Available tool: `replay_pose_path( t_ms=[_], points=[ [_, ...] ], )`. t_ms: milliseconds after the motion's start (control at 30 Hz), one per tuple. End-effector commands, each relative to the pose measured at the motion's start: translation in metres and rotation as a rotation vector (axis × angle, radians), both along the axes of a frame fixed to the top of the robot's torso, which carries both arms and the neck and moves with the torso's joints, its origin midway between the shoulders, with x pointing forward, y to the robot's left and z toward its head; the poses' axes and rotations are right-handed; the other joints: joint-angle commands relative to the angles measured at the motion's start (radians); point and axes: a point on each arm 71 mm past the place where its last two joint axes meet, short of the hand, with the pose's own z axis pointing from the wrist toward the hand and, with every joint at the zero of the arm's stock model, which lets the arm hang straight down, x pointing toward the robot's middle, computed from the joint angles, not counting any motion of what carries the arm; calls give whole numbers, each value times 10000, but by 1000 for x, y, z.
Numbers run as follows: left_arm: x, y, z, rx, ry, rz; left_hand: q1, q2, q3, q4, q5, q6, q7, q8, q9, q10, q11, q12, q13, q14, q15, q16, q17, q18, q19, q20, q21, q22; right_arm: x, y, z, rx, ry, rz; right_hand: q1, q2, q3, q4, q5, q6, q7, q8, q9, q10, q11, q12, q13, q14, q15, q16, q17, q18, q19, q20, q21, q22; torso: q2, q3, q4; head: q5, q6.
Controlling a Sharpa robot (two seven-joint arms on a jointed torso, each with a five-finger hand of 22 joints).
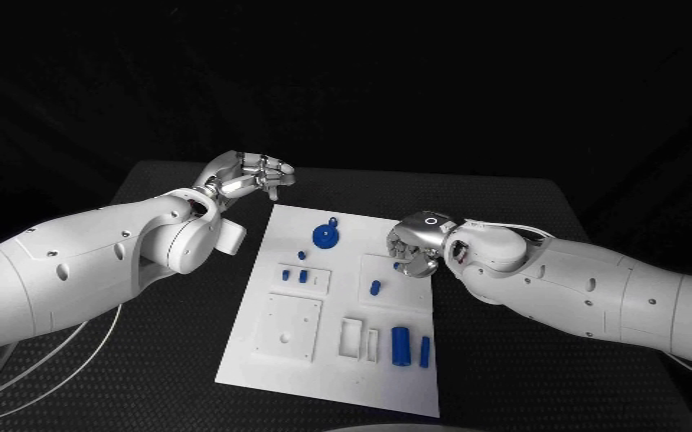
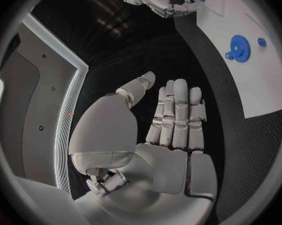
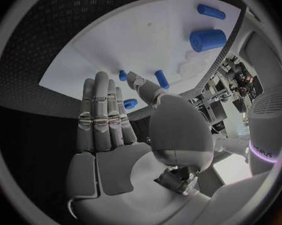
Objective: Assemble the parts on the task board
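The white task board (image 1: 353,262) lies in the middle of the black table. On its far part lies a blue gear (image 1: 327,237) (image 2: 241,48), with small blue pegs (image 1: 294,275) close by and one more peg (image 1: 375,288) further in. Two blue cylinders (image 1: 402,340) (image 3: 208,39) lie near the front right. My left hand (image 1: 248,174) (image 2: 172,120) hovers off the board's far left corner, fingers straight, holding nothing. At the board's right edge my right hand (image 1: 418,242) (image 3: 110,120) is held low with fingers partly curled and nothing in it.
A square recessed plate (image 1: 289,327) and narrow slots (image 1: 351,337) are set in the board's near half. Black table surface (image 1: 144,372) surrounds the board. White cables (image 1: 58,352) hang at the left front.
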Motion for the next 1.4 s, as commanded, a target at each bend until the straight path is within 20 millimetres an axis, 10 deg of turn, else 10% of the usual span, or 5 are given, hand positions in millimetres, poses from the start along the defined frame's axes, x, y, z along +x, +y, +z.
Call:
replay_pose_path(
  t_ms=[33, 1400],
  points=[
    [0, -2, 1, -127, 59, -120, -64, 36, -90, 4, 44, -104, 12, 29, -15, -60, -6, 23, 13, 74, 17, 6, 18, -4, 28, -234, -19, 17, -2, 1, -4, -205, 138, 78, 95, -42, 224, 42, -112, 125, -14, -19, -5, -9, -6, -59, -8, -11, 23, 55, 10, 59, 60, 23, -22, 32, -1, -4, -12, 33, -17],
    [1, 2, 0, -46, 190, -19, -62, 9, -110, -17, 58, -327, 101, -34, -56, -210, 15, 69, 37, 122, 25, 51, 71, 20, 87, -231, -38, 65, -9, 7, -22, -994, -13, 124, 354, 244, 1597, 126, -164, 880, -326, 264, 244, 770, -306, 226, 294, 119, -227, 570, 308, 59, 439, -156, 234, 410, -24, -6, -9, -24, -131]
  ],
)
